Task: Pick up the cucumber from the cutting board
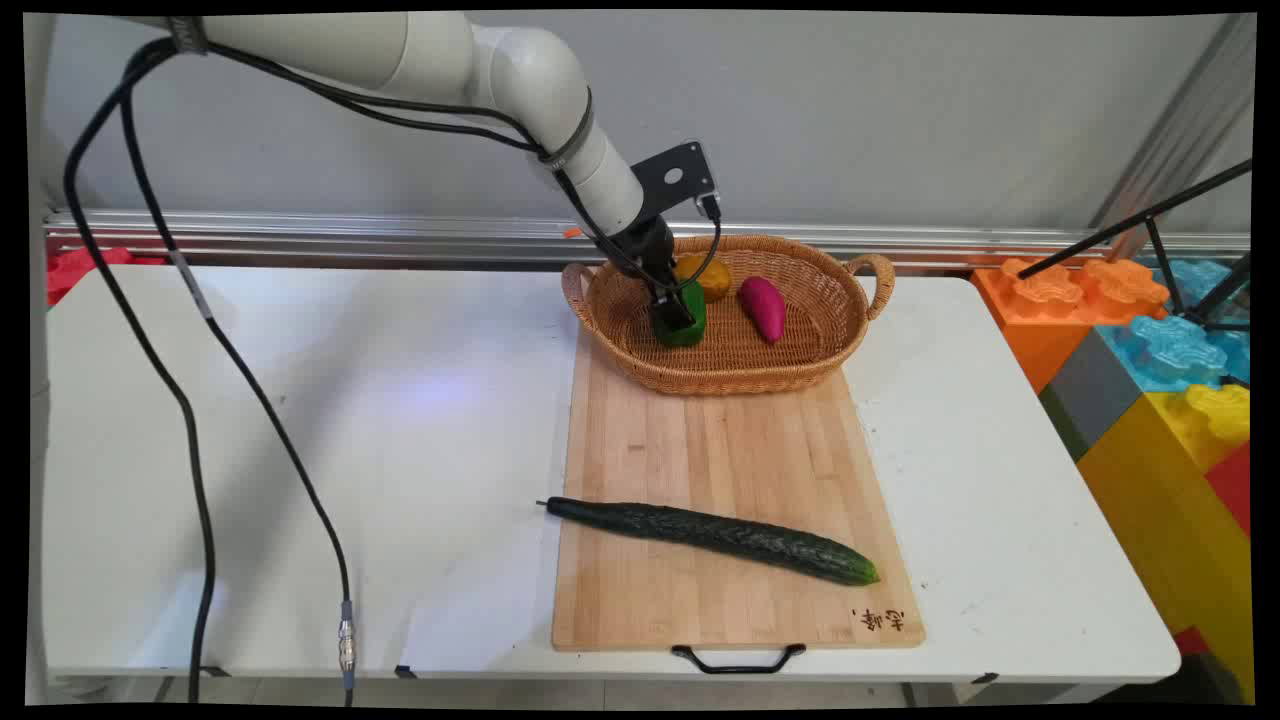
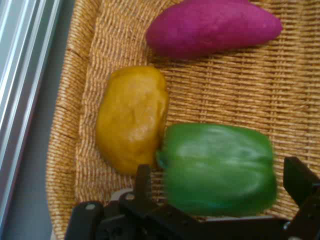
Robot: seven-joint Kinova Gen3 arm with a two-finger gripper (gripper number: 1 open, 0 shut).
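White surface (image 1: 400,420) carries cutting board (image 1: 730,480) with cucumber (image 1: 715,533) and wicker basket (image 1: 820,330). Gripper (image 1: 678,312) inside basket, jaws open astride green pepper (image 2: 217,170); yellow potato (image 2: 131,117), purple sweet potato (image 2: 212,26) alongside.

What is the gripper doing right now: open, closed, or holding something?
Gripper: open, its fingers either side of the green pepper in the wicker basket, not yet closed on it.

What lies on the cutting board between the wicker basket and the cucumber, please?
Nothing: in the main view the cutting board is bare wood between the wicker basket and the cucumber.
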